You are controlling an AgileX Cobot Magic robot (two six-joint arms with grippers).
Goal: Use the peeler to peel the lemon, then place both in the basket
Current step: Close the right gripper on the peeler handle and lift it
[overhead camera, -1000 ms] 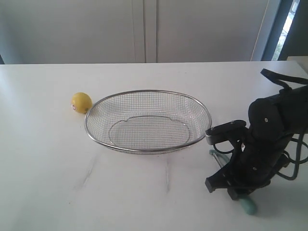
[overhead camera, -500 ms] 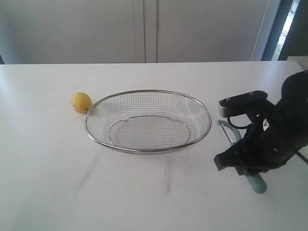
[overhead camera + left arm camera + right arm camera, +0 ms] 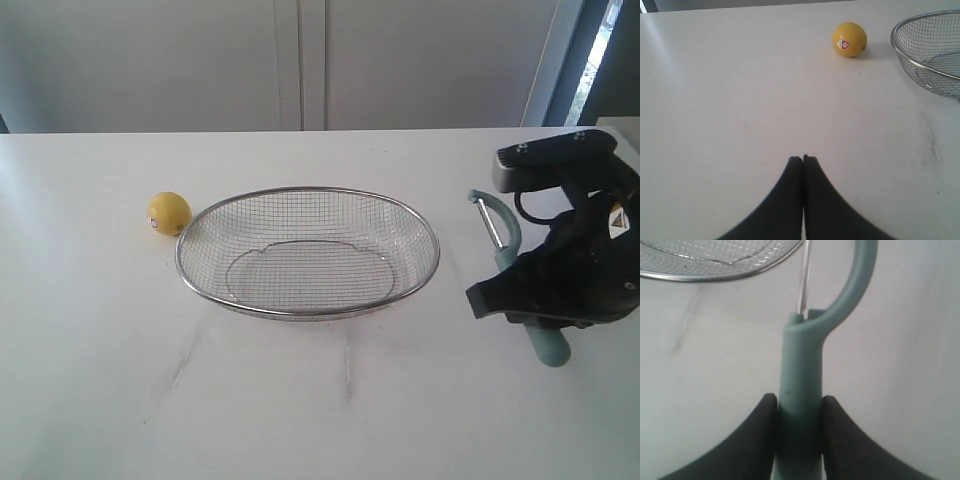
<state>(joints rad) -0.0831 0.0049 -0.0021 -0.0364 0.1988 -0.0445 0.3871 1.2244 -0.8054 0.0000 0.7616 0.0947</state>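
The small yellow lemon with its red-and-white sticker rests on the white table just left of the wire mesh basket. Right of the basket, my right gripper is shut on the pale teal handle of the peeler, held off the table with its curved head and metal blade pointing up. In the right wrist view the peeler runs between the jaws of the right gripper, with the basket rim beyond. My left gripper is shut on nothing, well short of the lemon and the basket.
White tabletop spreads in front of and left of the basket. A pale wall and cabinet doors stand behind the table's far edge. The left arm does not show in the exterior view.
My right gripper has risen from the table with the peeler. The lemon and the basket have not moved.
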